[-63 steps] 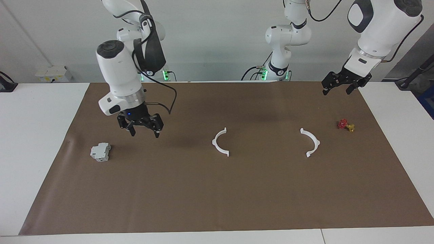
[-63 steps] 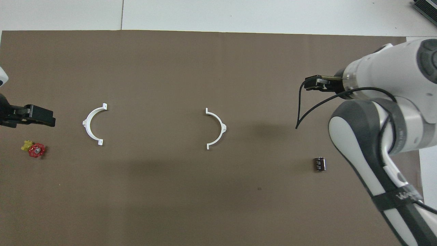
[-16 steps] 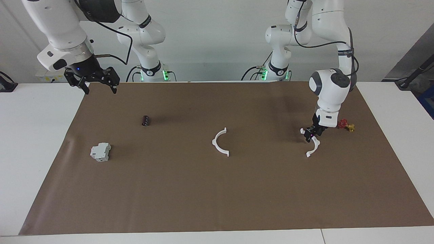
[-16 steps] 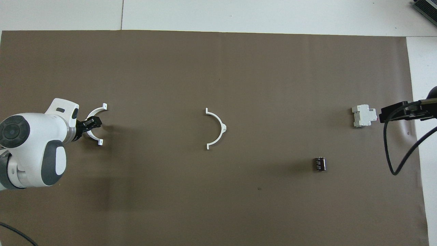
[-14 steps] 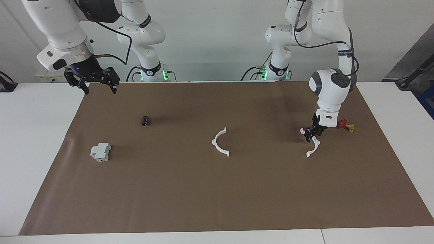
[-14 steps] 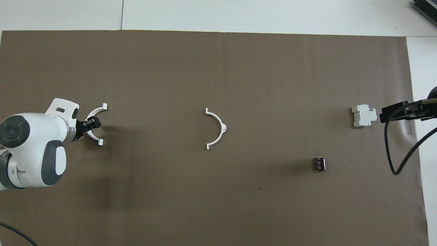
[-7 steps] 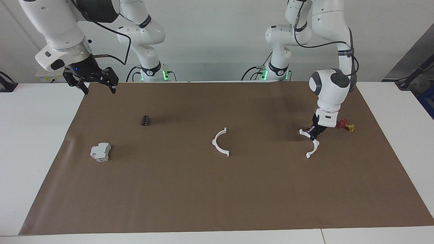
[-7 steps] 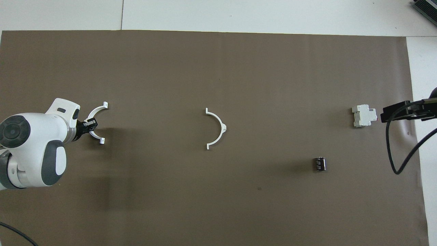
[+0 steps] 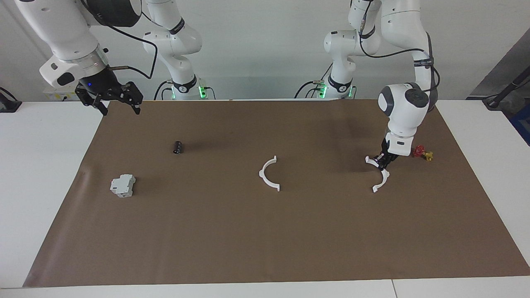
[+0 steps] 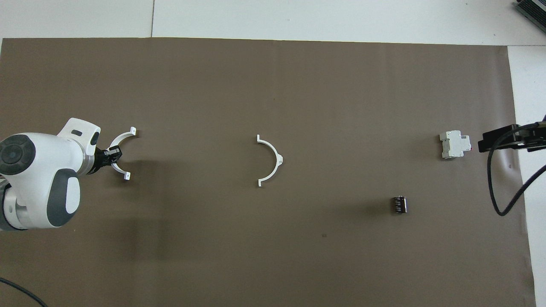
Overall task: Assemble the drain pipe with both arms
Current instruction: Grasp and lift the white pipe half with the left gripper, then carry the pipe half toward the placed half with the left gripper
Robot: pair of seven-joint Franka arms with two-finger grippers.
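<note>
Drain pipe halves lie apart on the brown mat [image 9: 265, 231]: my right gripper [image 9: 109, 102] hangs spread over the mat's corner at ten o'clock, one half-ring [image 9: 269, 174] sits mid-mat, and my left gripper [image 9: 383, 162] pinches the other half-ring [image 9: 379, 181] at three o'clock. I judge this thin arc could twist or slip in my narrow pinch when lifted.

The left gripper [image 9: 384, 162] points down at mat level, fingers closed. The right gripper [image 9: 109, 99] waits raised at its own end, fingers spread wide.
</note>
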